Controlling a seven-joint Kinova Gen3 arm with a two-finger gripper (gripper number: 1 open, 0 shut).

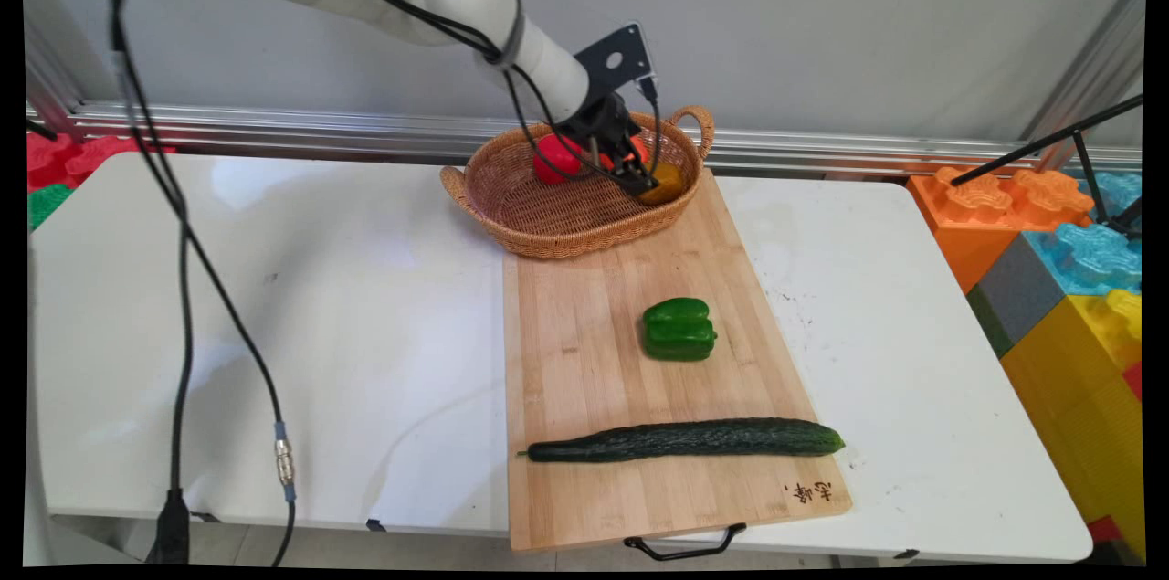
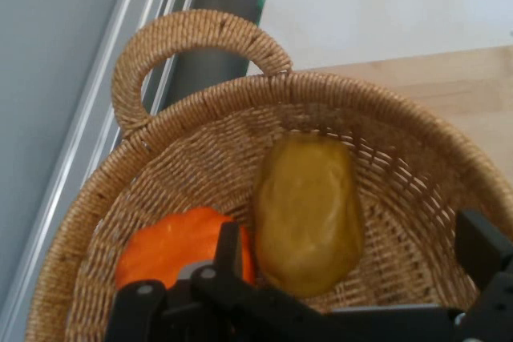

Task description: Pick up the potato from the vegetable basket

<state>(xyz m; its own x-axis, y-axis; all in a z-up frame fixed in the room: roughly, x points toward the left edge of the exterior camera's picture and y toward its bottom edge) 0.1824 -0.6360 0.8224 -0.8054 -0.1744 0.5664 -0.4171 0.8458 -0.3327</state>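
Cucumber [image 1: 685, 439] lies nearest on the cutting board [image 1: 584, 361], green pepper [image 1: 679, 330] behind it. Farther back, the gripper [image 1: 630, 171] dips into the wicker basket [image 1: 548, 224] — jaws spread wide, holding nothing — hovering over a yellowish potato [image 2: 309, 214] beside an orange pepper [image 2: 172, 246] and a red one [image 1: 555, 160].

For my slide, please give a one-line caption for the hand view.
Open gripper over a wicker basket holding a yellow-brown potato and an orange vegetable.

Bright, even light; soft hand-view blur
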